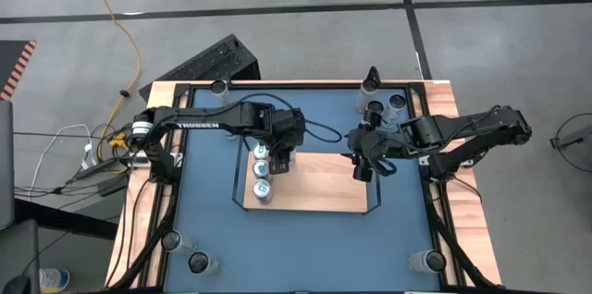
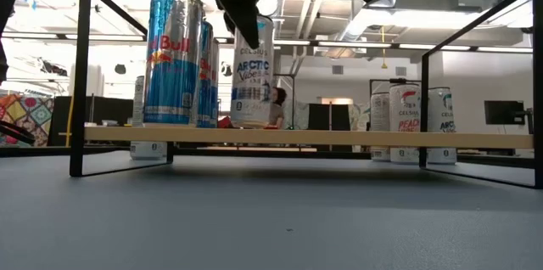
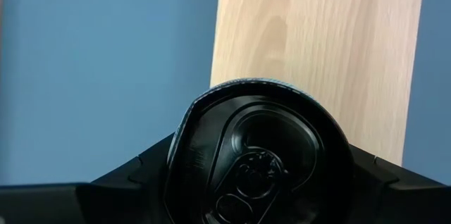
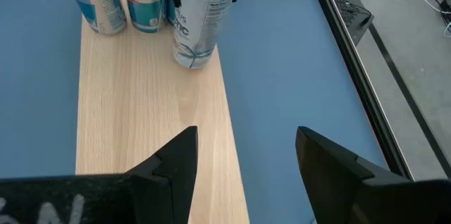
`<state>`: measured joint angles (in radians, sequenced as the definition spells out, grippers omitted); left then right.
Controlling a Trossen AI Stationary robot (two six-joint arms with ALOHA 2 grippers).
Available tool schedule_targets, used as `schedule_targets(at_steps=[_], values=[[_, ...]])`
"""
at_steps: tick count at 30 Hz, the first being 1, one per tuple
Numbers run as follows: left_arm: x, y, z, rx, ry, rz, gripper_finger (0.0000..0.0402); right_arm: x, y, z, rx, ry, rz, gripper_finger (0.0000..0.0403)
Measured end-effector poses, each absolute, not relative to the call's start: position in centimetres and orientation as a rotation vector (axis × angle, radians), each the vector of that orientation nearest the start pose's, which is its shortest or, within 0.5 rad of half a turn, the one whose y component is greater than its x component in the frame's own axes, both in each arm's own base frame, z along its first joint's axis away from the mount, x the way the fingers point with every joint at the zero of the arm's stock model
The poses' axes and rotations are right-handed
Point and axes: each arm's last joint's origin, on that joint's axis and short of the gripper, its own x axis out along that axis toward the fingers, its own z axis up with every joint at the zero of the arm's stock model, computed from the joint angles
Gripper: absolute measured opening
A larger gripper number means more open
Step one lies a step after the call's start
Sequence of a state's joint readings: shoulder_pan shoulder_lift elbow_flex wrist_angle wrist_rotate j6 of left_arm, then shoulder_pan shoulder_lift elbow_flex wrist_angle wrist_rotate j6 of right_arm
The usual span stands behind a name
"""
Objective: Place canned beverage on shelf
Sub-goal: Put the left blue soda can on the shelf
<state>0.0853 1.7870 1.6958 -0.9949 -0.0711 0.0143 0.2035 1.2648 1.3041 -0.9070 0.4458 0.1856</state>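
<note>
Low view: left end effector (image 2: 246, 7) clamped around Celsius can (image 2: 253, 70) standing on shelf (image 2: 297, 137) just beside three Red Bull cans (image 2: 174, 58), right end effector (image 4: 243, 157) parted and empty; crooked release risks tipping can into neighbours.
</note>
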Motion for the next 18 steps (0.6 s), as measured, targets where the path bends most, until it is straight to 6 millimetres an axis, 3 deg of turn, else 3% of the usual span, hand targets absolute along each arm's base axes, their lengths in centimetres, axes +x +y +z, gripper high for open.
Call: schedule_targets(at_steps=[18], values=[[37.14, 3.73, 31.44, -0.006, 1.063, 0.132, 0.0242, 23.92, 3.66, 35.16, -0.113, 0.822, -0.302, 0.0219]])
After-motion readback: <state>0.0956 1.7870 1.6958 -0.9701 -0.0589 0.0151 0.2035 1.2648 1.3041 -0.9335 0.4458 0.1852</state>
